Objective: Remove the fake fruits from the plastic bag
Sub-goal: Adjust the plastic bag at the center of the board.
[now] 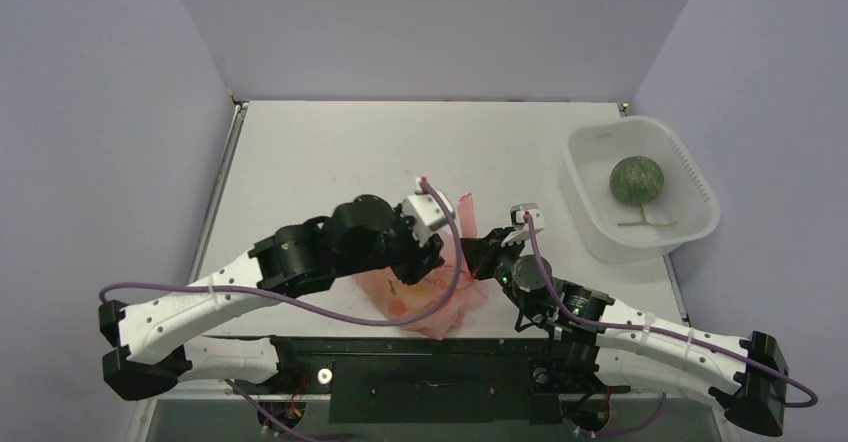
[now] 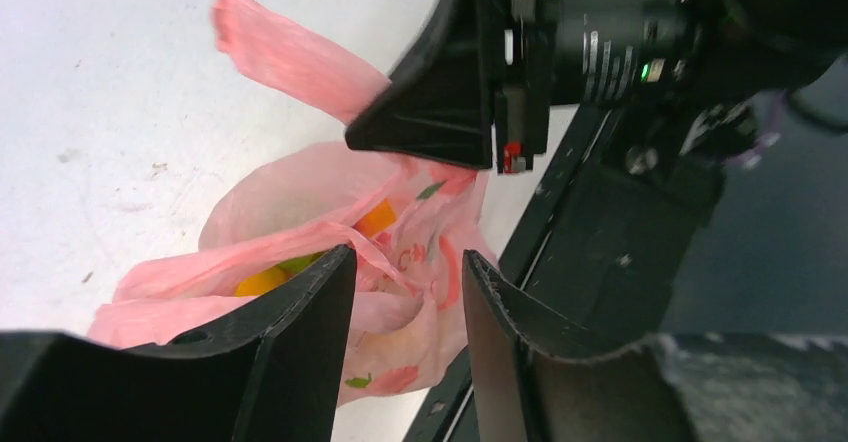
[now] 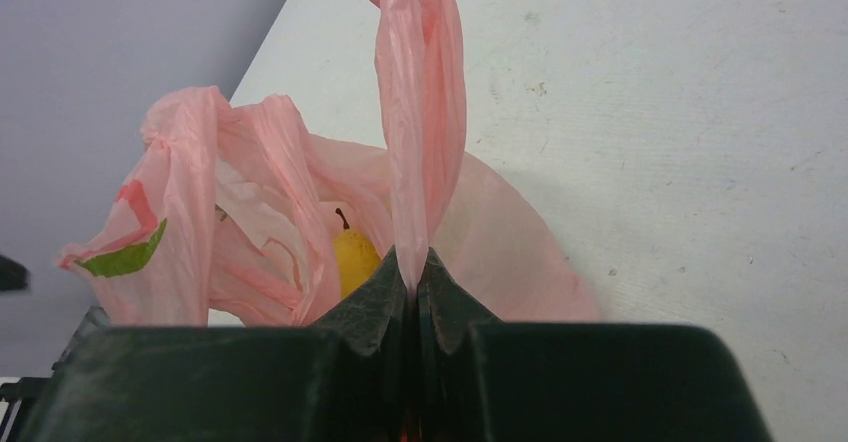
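Pinching a bag handle (image 3: 420, 112), the right gripper (image 3: 414, 267) has its jaws pressed together. The left gripper (image 2: 405, 282), jaws spread, straddles the mouth of the pink plastic bag (image 1: 440, 307) at the table's (image 1: 330, 152) near edge. Only wrist views show fake fruits (image 2: 262, 282) inside: a yellow pear (image 3: 355, 259), an orange piece (image 2: 375, 218). Beyond, a white tub (image 1: 598, 202) holds a green melon (image 1: 637, 179).

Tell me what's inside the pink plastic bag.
A yellow stemmed fruit shows inside the pink bag, plus an orange patch and a green patch in the left wrist view. Folds hide the rest.
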Tool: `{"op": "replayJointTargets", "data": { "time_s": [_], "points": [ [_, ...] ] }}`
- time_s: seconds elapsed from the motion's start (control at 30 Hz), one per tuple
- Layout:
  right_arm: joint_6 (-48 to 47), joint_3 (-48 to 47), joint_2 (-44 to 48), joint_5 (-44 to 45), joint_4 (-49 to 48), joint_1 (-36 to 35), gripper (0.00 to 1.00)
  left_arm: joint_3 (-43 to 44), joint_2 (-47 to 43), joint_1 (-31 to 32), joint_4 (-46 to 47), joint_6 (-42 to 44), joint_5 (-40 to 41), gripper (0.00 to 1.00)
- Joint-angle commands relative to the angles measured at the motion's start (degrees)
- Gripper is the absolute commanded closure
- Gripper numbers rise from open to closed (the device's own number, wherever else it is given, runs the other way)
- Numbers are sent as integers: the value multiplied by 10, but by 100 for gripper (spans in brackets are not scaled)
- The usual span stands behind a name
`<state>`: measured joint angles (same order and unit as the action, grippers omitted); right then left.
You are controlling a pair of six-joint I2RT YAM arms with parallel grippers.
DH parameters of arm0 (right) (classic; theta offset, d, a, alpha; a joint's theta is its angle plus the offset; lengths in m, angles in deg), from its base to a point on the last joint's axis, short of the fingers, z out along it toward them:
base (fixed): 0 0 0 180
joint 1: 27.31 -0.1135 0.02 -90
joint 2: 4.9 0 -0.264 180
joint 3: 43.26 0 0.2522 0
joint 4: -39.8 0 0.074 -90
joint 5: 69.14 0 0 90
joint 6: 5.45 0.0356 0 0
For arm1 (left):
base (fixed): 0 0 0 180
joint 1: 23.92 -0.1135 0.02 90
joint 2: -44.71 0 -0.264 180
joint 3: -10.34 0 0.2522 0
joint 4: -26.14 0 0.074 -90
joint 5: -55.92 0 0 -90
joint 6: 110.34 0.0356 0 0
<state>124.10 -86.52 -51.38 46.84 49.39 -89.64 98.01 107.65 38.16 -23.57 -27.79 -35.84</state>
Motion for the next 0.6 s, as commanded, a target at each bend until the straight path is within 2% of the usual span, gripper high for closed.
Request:
{"op": "replayJointTargets", "data": {
  "time_s": [0.0,0.07,0.13,0.2,0.43,0.57],
  "points": [
    [2,10,27,-10,-33,2,100,16,53,136,-74,98,315,58],
    [3,17,34,-9,-33,3,100,8,74,198,-67,143,395,56],
    [2,20,40,-7,-33,6,100,5,96,252,-69,193,441,55],
    [0,23,45,-5,-32,7,100,7,118,274,-80,210,477,53],
    [2,28,49,-6,-31,11,100,-3,188,281,-126,224,520,52],
    [5,27,48,-9,-32,12,100,-22,200,277,-98,242,550,52]
  ]
}}
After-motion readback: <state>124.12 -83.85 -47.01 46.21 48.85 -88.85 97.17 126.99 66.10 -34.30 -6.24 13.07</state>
